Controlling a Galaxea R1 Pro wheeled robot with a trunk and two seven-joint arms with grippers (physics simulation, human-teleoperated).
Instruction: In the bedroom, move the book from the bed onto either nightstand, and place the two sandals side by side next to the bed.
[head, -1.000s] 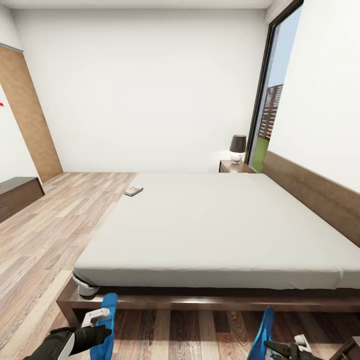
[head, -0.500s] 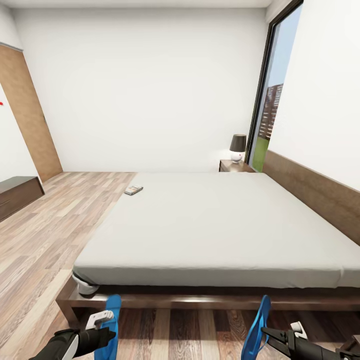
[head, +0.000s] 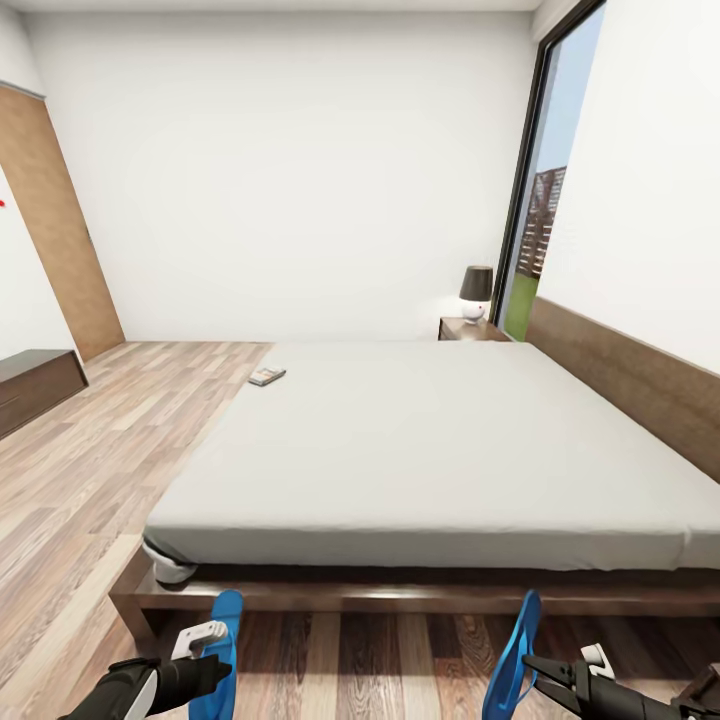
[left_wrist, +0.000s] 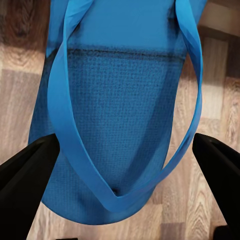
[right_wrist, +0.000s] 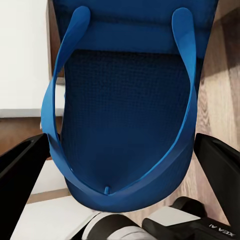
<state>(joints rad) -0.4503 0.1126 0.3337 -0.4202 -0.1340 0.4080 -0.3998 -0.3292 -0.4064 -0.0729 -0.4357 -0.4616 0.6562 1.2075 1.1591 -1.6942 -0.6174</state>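
The bed (head: 430, 440) with its pale mattress and dark frame lies right in front of me. The book (head: 267, 376) rests near the mattress's far left corner. A nightstand (head: 468, 330) stands at the far side by the headboard. Low in the head view, my left gripper (head: 214, 656) is shut on one blue sandal (head: 224, 625), held upright above the floor by the bed frame. My right gripper (head: 532, 668) is shut on the other sandal (head: 517, 645), also upright. In each wrist view a sandal (left_wrist: 120, 115) (right_wrist: 125, 115) sits between the black fingers (left_wrist: 25, 185) (right_wrist: 220, 175).
A dark lamp (head: 476, 292) stands on the nightstand beside a tall window (head: 545, 200). A long dark cabinet (head: 35, 385) and a wooden door (head: 55, 230) are at the left. Wood-plank floor (head: 110, 440) runs along the bed's left side.
My right gripper has risen and shifted left with its sandal. My left gripper has dropped slightly with its sandal. The head view has shifted a little.
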